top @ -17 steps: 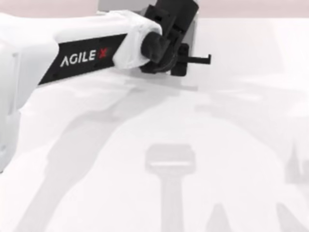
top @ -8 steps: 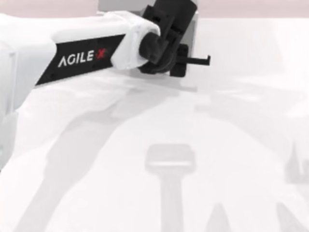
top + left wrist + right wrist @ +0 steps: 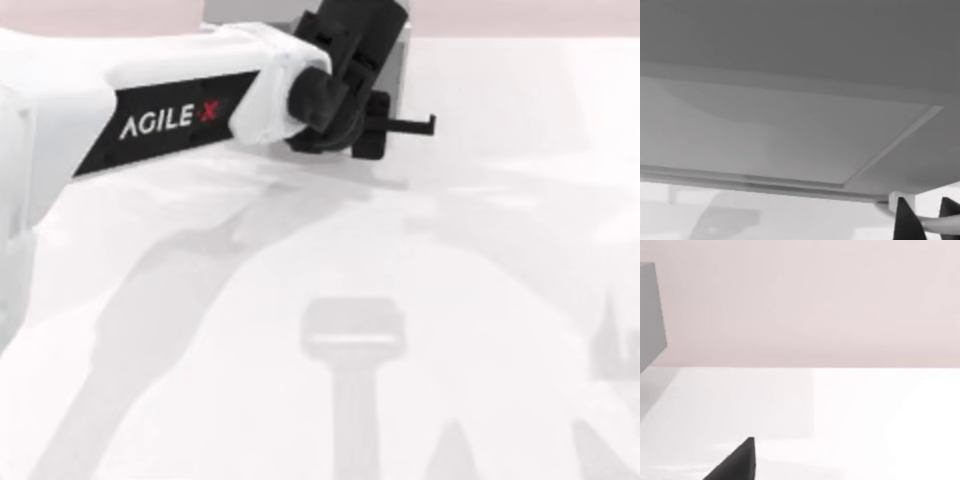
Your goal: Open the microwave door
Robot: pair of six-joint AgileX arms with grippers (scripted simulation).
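Up at the desk's (image 3: 470,300) far edge, the left hand (image 3: 922,220) sits pressed close against the microwave (image 3: 240,10), its dark fingertips (image 3: 905,222) narrowly parted around the microwave door's (image 3: 770,135) pale handle (image 3: 940,226). That door fills the space just beyond the hand. Whether the right hand (image 3: 735,462) is open, I cannot tell.

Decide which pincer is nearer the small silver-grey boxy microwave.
Left. The left pincer reaches up against the small silver-grey boxy microwave at the table's far edge; the right pincer is parked apart, seeing only a corner of it.
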